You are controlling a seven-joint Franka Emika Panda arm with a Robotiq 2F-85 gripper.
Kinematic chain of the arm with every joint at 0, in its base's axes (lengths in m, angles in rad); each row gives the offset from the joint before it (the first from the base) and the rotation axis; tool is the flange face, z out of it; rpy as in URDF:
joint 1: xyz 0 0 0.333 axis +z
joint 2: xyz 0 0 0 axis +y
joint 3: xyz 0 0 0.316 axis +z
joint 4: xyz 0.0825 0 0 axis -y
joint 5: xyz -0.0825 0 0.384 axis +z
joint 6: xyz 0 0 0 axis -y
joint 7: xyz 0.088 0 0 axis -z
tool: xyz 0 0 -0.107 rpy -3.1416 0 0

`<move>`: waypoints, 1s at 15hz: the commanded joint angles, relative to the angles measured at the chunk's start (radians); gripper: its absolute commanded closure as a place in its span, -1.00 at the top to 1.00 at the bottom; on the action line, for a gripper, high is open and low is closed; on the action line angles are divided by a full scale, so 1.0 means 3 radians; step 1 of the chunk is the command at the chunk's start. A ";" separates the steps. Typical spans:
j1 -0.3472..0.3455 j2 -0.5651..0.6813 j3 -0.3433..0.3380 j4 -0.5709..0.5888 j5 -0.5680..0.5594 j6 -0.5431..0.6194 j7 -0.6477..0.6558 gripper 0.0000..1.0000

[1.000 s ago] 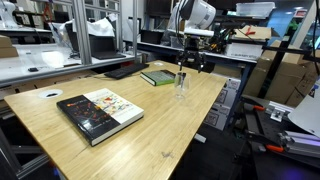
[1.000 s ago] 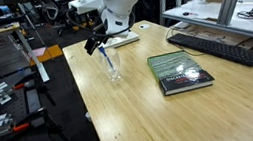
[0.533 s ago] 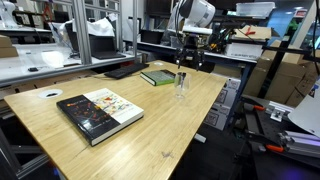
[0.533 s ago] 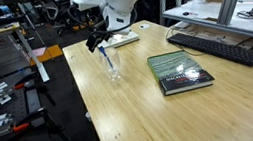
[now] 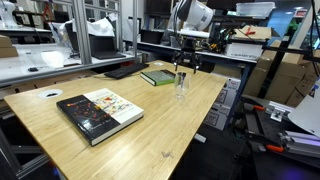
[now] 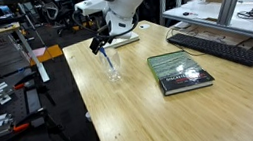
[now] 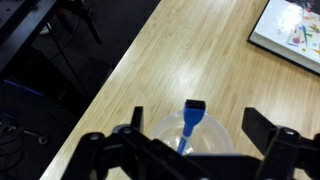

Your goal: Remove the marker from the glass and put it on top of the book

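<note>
Since a second ago the gripper (image 5: 183, 64) has slid a little sideways and now sits more squarely over the glass (image 5: 181, 90). Glass, marker and both books haven't moved.

Exterior view, table seen lengthwise:
- Gripper hangs just above the glass, fingers pointing down.
- Can't tell the finger gap from here.
- Marker (image 5: 181, 79) stands in the glass, its top poking out right under the fingertips.
- Green book (image 5: 156, 77) lies flat on the table (image 5: 150, 140), near the fingers, to one side and apart from the glass.
- Big black-and-white book (image 5: 99, 112) is well away from the fingers, toward the near end.

Exterior view from the other side:
- Gripper (image 6: 102, 43) is over the glass (image 6: 115, 72).
- Marker (image 6: 109, 59) leans in the glass, upper end close below the fingertips. Contact is not resolvable.
- Green book (image 6: 125, 40) sits to the right of the glass, in full view.
- Big book (image 6: 180, 72) is beyond the fingers, partly hidden by the arm.
- Keyboard (image 6: 214, 45) is on the same table.

Wrist view:
- Gripper (image 7: 193, 120) has its fingers (image 7: 128, 135) spread wide, one either side of the glass (image 7: 160, 135).
- Neither finger touches the glass.
- Marker (image 7: 191, 118) stands inside the glass, blue end up, about midway between the fingers and not gripped.
- Big book (image 7: 295, 30) is far beyond the fingers, at the frame corner.
</note>
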 commanded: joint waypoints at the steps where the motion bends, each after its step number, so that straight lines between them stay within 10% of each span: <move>1: -0.0023 0.0088 0.0028 0.0110 0.0049 -0.0013 0.0061 1.00; 7: -0.0017 0.0168 0.0047 0.0198 0.0035 -0.0034 0.0086 1.00; 8: -0.0018 0.0173 0.0051 0.0208 0.0037 -0.0040 0.0087 0.58; 15: -0.0031 0.0213 0.0058 0.0267 0.0040 -0.0055 0.0088 -0.35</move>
